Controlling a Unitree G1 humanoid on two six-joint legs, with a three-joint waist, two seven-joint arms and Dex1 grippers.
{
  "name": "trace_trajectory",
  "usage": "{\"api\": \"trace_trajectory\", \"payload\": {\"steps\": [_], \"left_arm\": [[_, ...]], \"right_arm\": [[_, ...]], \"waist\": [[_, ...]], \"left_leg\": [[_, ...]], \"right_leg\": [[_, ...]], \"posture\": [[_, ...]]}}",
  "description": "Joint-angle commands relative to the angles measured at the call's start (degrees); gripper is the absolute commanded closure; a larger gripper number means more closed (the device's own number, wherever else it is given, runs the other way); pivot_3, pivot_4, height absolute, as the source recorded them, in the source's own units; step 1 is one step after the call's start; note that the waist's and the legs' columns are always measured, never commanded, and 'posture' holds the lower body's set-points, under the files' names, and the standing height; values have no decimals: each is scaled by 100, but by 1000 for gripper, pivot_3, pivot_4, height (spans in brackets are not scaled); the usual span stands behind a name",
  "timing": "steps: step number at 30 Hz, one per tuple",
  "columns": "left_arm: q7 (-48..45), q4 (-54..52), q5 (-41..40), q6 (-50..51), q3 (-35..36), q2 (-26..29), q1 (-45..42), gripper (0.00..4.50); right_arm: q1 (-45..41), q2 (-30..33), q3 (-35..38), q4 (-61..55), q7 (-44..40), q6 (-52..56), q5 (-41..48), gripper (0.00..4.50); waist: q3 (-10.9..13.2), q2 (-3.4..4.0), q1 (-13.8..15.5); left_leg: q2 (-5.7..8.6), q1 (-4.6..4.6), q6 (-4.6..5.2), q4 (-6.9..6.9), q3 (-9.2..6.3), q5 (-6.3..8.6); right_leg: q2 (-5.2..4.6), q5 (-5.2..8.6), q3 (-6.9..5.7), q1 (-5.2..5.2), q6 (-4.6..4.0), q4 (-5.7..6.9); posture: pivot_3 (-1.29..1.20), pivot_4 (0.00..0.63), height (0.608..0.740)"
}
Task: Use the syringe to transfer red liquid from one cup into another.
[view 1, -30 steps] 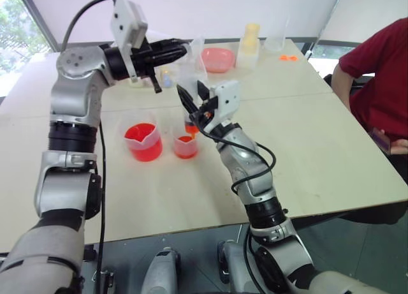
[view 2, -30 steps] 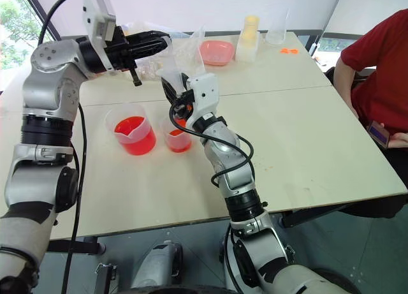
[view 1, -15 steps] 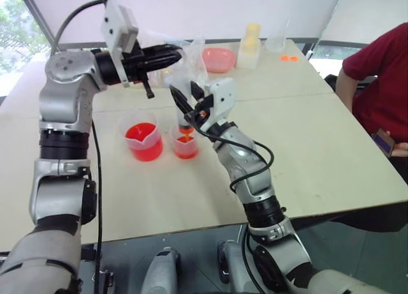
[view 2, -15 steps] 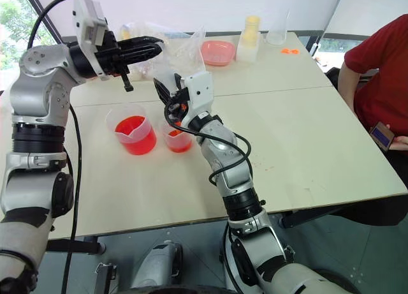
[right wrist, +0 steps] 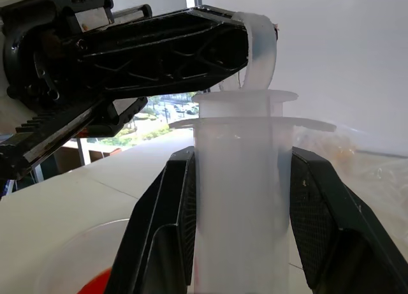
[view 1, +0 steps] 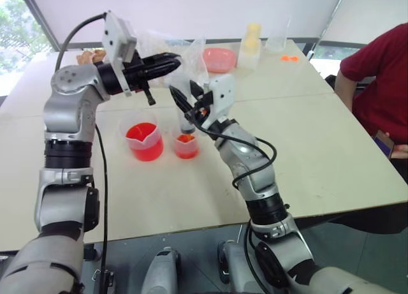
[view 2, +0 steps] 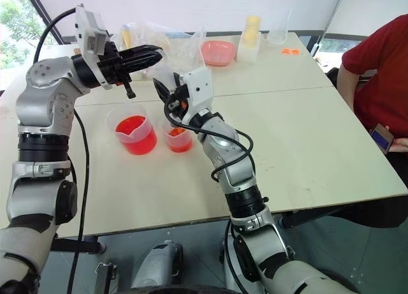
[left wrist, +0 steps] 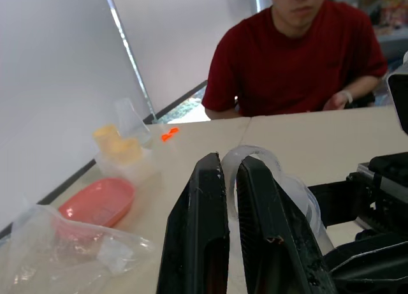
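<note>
Right wrist view: right end effector (right wrist: 239, 224) clenches clear syringe (right wrist: 242, 198) barrel upright; left end effector (left wrist: 231, 179) pinches plunger ring.

no readable text, no labels, no brands, no numbers or signs on anything

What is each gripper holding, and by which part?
The right gripper clamps the syringe by its barrel. The left gripper pinches the ring at the plunger's top.
</note>
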State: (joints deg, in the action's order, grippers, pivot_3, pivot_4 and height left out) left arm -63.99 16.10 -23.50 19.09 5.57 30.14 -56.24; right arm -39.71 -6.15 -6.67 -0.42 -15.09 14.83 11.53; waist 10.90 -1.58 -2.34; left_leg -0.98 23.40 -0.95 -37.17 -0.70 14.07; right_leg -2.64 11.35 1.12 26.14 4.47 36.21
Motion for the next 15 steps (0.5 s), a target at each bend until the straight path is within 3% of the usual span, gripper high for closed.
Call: {"api": "trace_trajectory", "payload": {"steps": [1,3,8,11,15], "left_arm": [[-117,40,-55,180,-130,23,42,2554],[-60,57,-314,416,145,162,-55,1625],[141,-520,-1123,1302,886,640,147,1625],[234,-1472,-1322,1743,916,972,847,1625],[654,-2912,-1857,2491,1210,1307,1984,1625]], "right_arm": [[-642,-128,204,-948,97,-253,255,3058],[-726,-131,272,-1035,136,-137,331,3058],[-1073,56,820,-1404,409,842,962,3058],[-1406,624,1517,-1403,681,2031,1573,3058],[-1561,1835,2029,-1238,300,3579,2360,3058]], "waist": [[1,1,-6],[0,0,-20],[3,5,-87],[2,4,-61],[3,5,48]], "left_leg": [[0,1,0,-1,0,0],[0,1,0,-1,-1,0],[-5,-1,1,5,-5,0],[-6,-3,1,5,-6,0],[-1,-2,0,2,-4,0]], "right_leg": [[0,0,1,0,0,-1],[1,0,0,0,0,0],[7,0,0,13,-1,11],[1,0,0,5,-1,10],[-15,0,-2,-9,-2,-5]], "posture": [[0,150,740],[0,150,740],[0,150,740],[0,150,740],[0,150,740]]}}
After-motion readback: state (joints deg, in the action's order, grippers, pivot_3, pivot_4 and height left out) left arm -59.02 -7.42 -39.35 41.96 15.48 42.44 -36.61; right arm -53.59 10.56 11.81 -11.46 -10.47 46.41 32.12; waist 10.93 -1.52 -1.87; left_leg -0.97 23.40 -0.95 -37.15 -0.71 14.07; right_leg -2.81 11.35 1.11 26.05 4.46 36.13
